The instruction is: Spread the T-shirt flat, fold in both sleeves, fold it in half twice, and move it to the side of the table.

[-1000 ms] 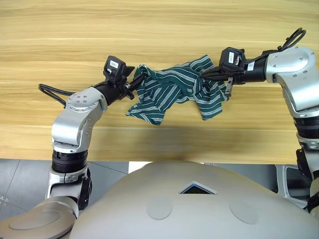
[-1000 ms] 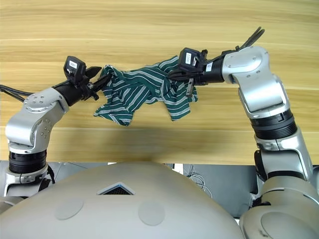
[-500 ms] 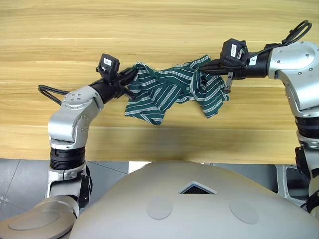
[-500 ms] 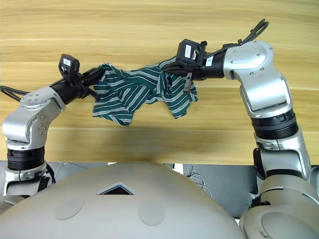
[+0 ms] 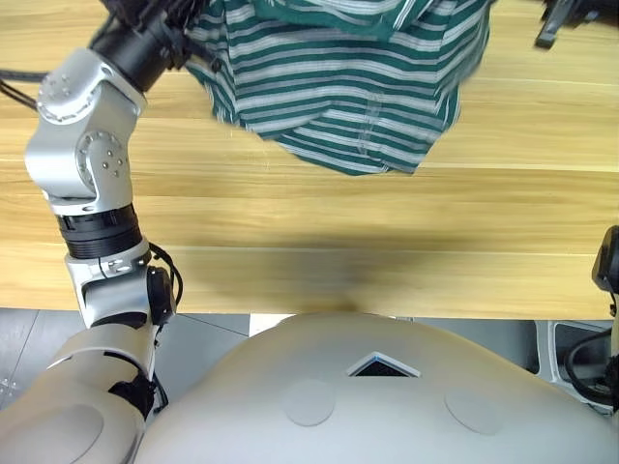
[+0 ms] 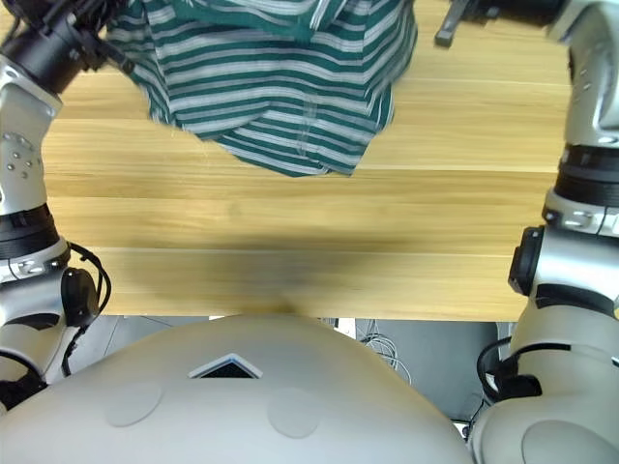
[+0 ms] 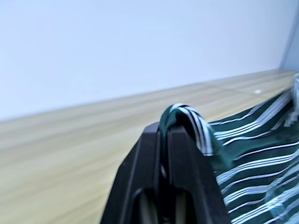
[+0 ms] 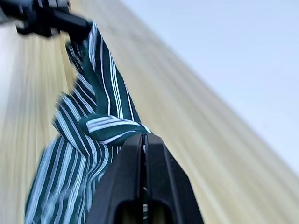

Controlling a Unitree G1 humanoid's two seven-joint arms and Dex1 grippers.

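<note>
Above the pale wooden bench, one green white-striped fabric T-shirt hangs between two raised arms, left tool and right tool each pinching its edge.

The T-shirt, dark green with white stripes, hangs lifted, stretched left to right, its rumpled lower edge drooping.

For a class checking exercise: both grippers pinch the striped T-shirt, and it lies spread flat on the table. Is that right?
Not quite. The left gripper and right gripper do pinch the T-shirt, but it does not lie flat on the table: it hangs bunched between them above the wood, as the left eye view shows.
</note>
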